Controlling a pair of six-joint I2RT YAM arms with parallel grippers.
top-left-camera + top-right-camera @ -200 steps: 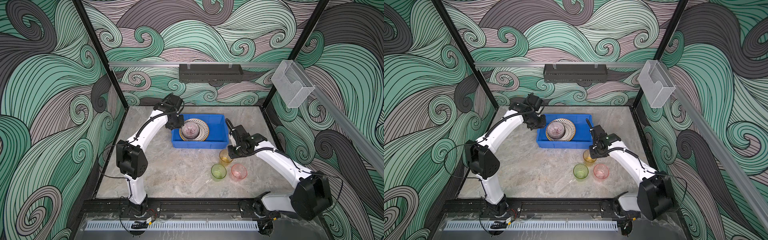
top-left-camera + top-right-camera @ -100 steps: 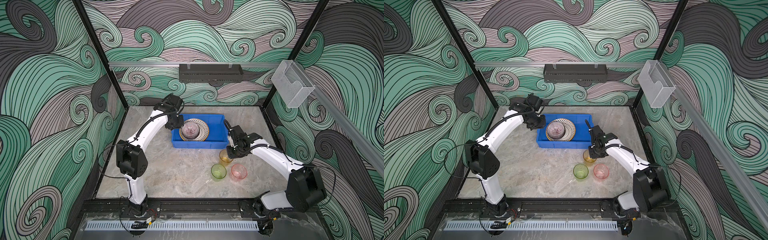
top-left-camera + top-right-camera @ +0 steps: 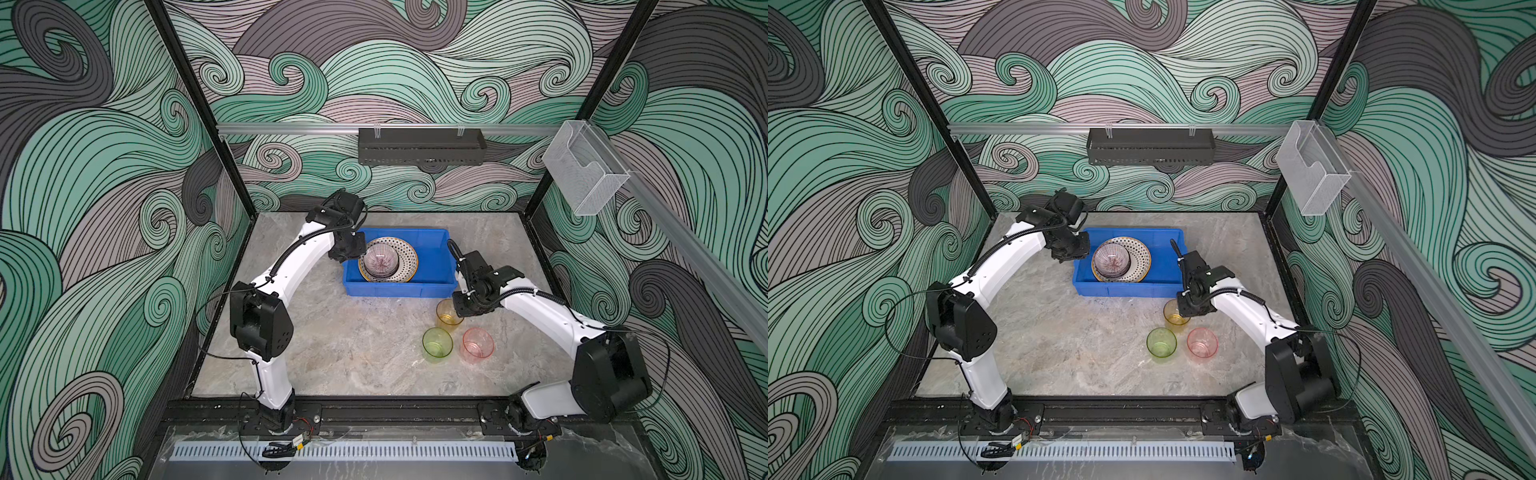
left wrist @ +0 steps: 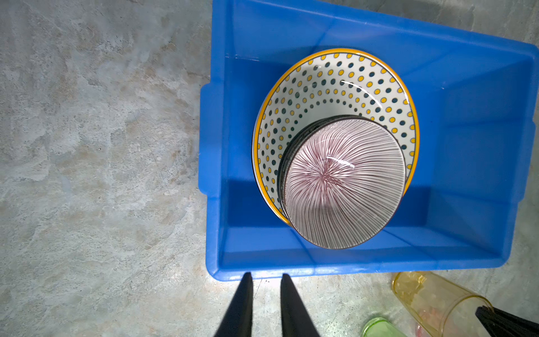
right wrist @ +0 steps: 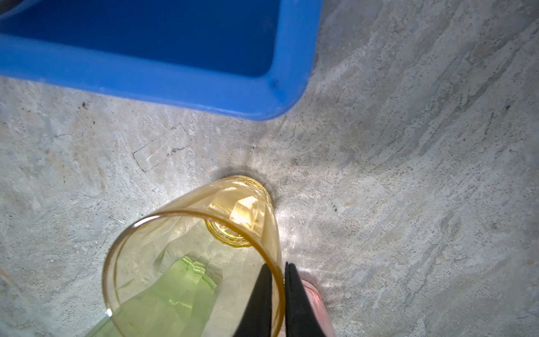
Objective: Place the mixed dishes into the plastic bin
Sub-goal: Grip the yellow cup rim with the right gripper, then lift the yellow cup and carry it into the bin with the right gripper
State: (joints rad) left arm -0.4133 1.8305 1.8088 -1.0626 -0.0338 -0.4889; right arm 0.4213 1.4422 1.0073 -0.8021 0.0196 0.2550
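Blue bin (image 3: pixel 399 289) sits toward the back of the marble worktop (image 3: pixel 353 340). Inside it, in both top views, there's a dotted plate (image 3: pixel 1142 257) with a striped bowl (image 3: pixel 1112 261) resting on its near-left part.

The left wrist view gives far more. The plate (image 4: pixel 335 87) has a yellow edge and rings of yellow and dark dots. The bowl (image 4: pixel 341 183) carries fine purple lines fanning out from its centre. A dark rim peeks out under the bowl, and both top views show that too.

Outside the bin, three cups stand mouth-up near its front right corner. The orange cup (image 3: pixel 446 313) is just beside the bin wall. The green cup (image 3: pixel 437 341) and pink cup (image 3: pixel 478 343) sit side by side in front of it.

From above, the right wrist hides the grip. The right wrist view settles it: the right end effector (image 5: pixel 277 265) is clenched on the orange cup (image 5: pixel 192 242), one finger inside the rim and one outside. The green cup (image 5: pixel 163 294) shows through the orange wall.

In the left wrist view, dark fingertips (image 4: pixel 501 322) meet that cup (image 4: pixel 431 297).

The left end effector (image 4: pixel 266 275) is released. Its fingers are slightly parted and empty, hovering by the bin's rim (image 4: pixel 215 186).
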